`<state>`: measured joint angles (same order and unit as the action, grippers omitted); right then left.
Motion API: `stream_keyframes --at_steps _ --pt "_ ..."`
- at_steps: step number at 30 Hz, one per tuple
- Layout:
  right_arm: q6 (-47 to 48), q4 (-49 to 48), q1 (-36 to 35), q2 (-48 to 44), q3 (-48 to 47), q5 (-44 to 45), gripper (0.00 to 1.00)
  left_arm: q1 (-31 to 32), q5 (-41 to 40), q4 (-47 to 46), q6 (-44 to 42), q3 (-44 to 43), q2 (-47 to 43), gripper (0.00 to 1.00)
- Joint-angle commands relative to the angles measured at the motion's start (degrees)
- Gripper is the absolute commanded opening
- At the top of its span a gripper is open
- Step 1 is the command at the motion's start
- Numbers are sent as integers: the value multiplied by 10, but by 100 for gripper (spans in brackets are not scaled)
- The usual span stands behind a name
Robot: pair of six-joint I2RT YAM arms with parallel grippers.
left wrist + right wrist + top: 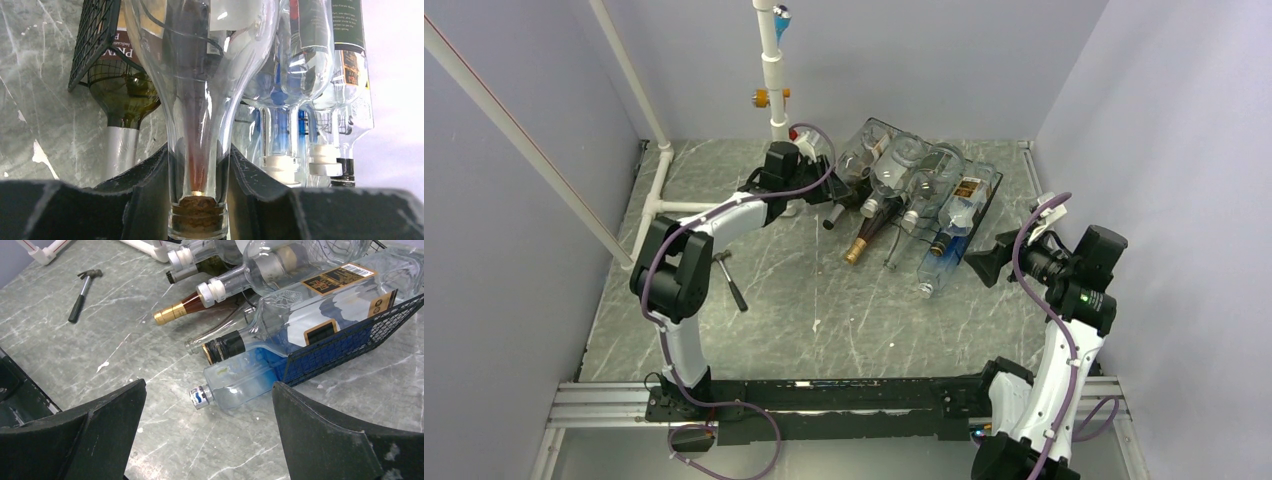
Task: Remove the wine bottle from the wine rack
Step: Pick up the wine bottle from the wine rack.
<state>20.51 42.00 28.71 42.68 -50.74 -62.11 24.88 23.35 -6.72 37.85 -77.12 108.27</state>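
Observation:
The black wire wine rack (987, 205) lies at the back of the table with several bottles in it. Its grid side shows in the left wrist view (95, 40) and in the right wrist view (350, 347). My left gripper (846, 190) is at the rack's left end, shut on the neck of a clear corked wine bottle (200, 75). Its fingers press both sides of the neck just above the cork (197, 207). The bottle's body still lies among the others in the rack. My right gripper (984, 265) is open and empty, right of the rack and above the table (209, 385).
A green bottle with a silver foil neck (122, 100) lies left of the held one. A brown bottle with a gold cap (856, 250) and a blue-tinted bottle (240, 382) point out of the rack. A hammer (729, 280) lies at the left. A white pipe frame (774, 60) stands behind.

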Motion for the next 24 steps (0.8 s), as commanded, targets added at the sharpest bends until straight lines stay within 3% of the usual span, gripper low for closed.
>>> stream_keyframes --at_steps 1,11,20,24 --pt "1 -21 -5 -5 -7 -18 100 -12 16 -40 26 15 -72 0" --pt "-2 -29 -10 -9 0 -16 100 -11 8 -19 -4 22 -72 0" --pt "6 -24 -12 -12 5 -11 100 -8 2 0 -30 -14 -30 23" --pt "2 -29 -13 -13 10 -12 100 0 -21 38 -67 -36 -20 29"
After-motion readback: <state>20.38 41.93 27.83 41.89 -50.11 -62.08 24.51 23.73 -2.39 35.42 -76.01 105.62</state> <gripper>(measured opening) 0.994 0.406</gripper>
